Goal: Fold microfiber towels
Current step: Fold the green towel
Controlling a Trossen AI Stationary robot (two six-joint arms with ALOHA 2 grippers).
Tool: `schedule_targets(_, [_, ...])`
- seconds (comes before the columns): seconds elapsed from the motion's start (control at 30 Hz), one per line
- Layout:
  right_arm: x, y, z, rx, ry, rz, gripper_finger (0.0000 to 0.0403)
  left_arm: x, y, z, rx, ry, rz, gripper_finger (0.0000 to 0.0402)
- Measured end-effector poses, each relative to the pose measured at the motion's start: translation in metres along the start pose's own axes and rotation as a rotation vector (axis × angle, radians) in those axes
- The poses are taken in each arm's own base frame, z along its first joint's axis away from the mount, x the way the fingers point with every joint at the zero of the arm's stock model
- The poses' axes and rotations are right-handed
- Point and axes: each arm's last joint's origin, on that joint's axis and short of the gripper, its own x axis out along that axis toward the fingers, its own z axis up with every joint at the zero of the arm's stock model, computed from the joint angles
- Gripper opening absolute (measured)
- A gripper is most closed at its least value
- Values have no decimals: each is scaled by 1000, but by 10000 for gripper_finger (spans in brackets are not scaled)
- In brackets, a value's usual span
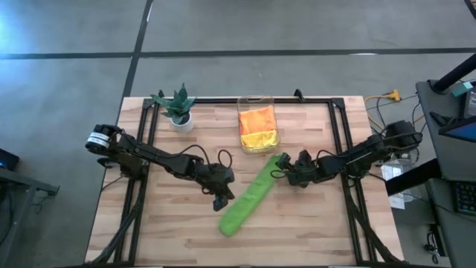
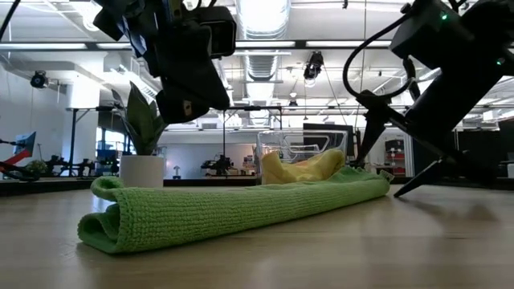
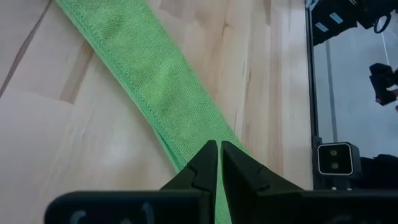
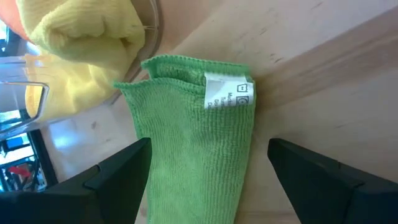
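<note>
1. Hidden or cut off: the clear bin [image 1: 256, 125] at the bench's far middle holds an orange towel [image 1: 256, 117] and a yellow towel [image 1: 260, 139]. In the high view both are bunched and their fold state is hard to read. In the low view only the yellow one shows, behind the green towel. A second green towel isn't visible in any view.
2. The left wrist view cuts the green towel [image 1: 251, 196] at both ends; its near end runs under the left pincer. The right wrist view shows only the towel's far end, with a white care label [image 4: 227, 92] on the top layer; the print is unreadable.
3. Green towel: folded into a long narrow strip, lying flat on the bench [image 1: 312, 231] near the centre, just in front of the bin.
4. Long axis: diagonal. One end points toward the bin and the right arm, the other toward the bench's front edge, left of centre. In the low view the front end shows as a rolled, layered fold.
5. Left pincer [image 1: 221, 199]: clenched, fingers pressed together, grasping nothing. It sits above the bench just beside the strip's front half, on the left side.
6. Right pincer [image 1: 282, 170]: released, fingers spread wide, straddling the strip's far end without gripping it. In the right wrist view the towel lies between the two fingers [image 4: 118, 180], with a gap only on the right side.
7. Potted plant [image 1: 179, 109] at the far left of the bench, well apart from the towel.
</note>
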Motion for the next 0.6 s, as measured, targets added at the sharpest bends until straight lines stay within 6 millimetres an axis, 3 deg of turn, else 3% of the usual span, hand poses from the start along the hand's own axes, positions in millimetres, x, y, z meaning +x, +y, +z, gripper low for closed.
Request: schedule_targets(0.6, [9, 21, -2, -8, -59, -114, 325, 0, -1, 4, 3, -57, 27, 6])
